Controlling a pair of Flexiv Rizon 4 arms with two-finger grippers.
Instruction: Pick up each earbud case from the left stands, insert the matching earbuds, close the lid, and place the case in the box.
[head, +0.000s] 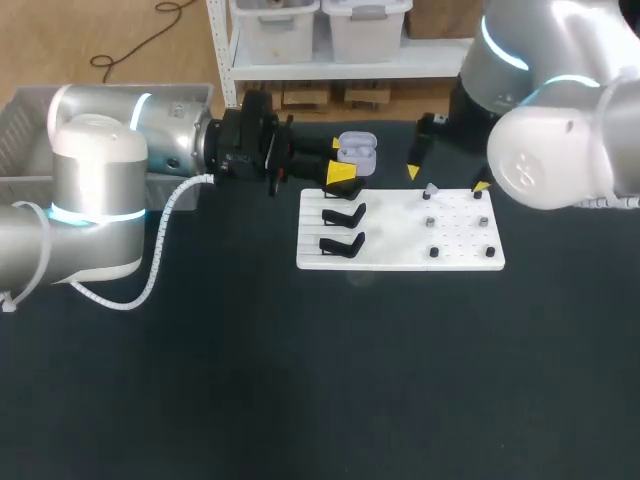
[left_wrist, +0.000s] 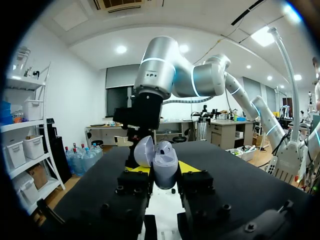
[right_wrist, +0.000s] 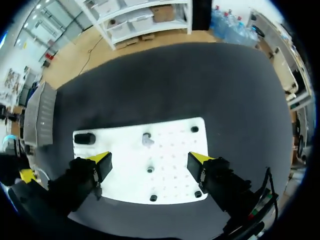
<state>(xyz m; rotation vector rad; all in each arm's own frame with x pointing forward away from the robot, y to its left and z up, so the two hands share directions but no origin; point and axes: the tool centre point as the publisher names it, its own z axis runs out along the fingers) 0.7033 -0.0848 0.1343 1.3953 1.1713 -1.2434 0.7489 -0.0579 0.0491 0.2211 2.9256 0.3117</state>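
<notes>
Earbud case is pinched between the fingers of our left gripper, held just past the far edge of the white board on its left side, with the lid hinged open and the mouth turned upward. Our right gripper hangs over the right half of the board, fingers spread wide with nothing between them. The grey earbud on its peg lies just ahead of these fingers, about on their middle line. We judge that the right arm is the nearer one to take it, and the case is to its left.

no legible text, label or number on the earbud case (nor on the white board)
</notes>
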